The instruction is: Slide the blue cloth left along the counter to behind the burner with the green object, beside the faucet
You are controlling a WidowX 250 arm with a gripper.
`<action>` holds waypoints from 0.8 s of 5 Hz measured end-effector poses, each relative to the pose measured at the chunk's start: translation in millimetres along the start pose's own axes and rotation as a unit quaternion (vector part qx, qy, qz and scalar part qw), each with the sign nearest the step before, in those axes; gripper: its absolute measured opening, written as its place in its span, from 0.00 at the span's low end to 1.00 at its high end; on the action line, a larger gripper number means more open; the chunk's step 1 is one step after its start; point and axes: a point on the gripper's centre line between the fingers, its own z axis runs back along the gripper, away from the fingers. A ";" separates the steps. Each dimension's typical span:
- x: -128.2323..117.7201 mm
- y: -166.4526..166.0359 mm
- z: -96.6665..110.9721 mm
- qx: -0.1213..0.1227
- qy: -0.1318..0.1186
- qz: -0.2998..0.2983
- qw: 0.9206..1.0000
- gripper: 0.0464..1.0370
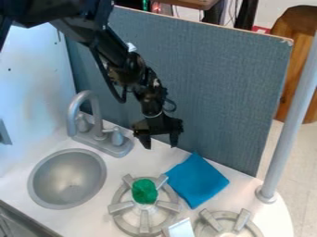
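Observation:
The black gripper point(160, 142) hangs above the back of the white counter, right of the faucet, open with nothing between its fingers. Below it, a green object point(144, 191) rests on the left grey burner point(125, 221). To the right of that burner, a folded blue cloth point(197, 180) lies on the counter, close to the burner's edge. The gripper is apart from both the green object and the cloth.
A round grey sink point(66, 179) is at the left, with a grey faucet point(96, 126) behind it. A second burner point(227, 223) and a whitish flat piece point(180, 228) are at the front. A blue-grey panel point(204, 88) stands behind; a grey pole point(289, 119) rises at right.

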 end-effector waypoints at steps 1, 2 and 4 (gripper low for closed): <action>-14.2 6.3 -14.8 0.009 0.022 0.002 1.000 0.96; -20.0 6.1 -19.2 0.003 0.031 -0.008 0.999 0.96; -38.3 -33.4 -20.5 -0.029 0.043 -0.061 0.997 0.96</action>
